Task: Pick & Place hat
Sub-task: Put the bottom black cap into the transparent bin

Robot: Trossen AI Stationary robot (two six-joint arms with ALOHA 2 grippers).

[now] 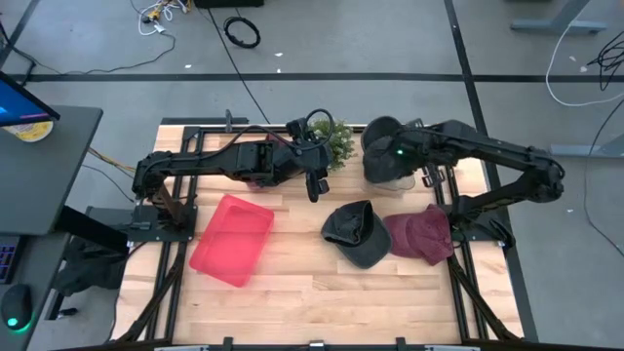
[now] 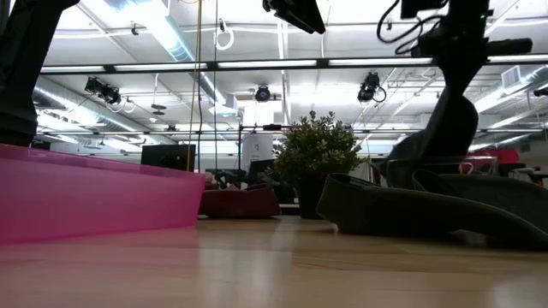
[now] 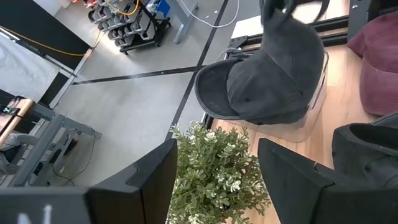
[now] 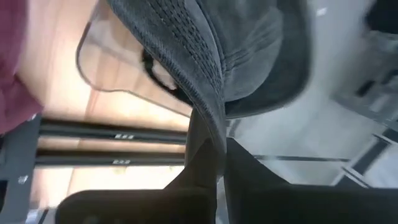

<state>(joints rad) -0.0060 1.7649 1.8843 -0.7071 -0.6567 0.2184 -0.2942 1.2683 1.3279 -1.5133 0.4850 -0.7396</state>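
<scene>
now right pincer (image 4: 214, 163) pinches grey cap (image 4: 249, 56) (back edge)

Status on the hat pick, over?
Right pincer shut on dark grey hat, held above clear bin. Left pincer open over plant. Two more hats on table.

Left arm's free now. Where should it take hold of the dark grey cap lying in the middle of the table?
Probably by the brim. The dark grey fabric cap lies on the wooden table with its stiff brim flat and pointing toward the front edge, a thin edge for two fingers. Bring the left gripper straight down. Avoid its right side, where the maroon cap sits close.
</scene>
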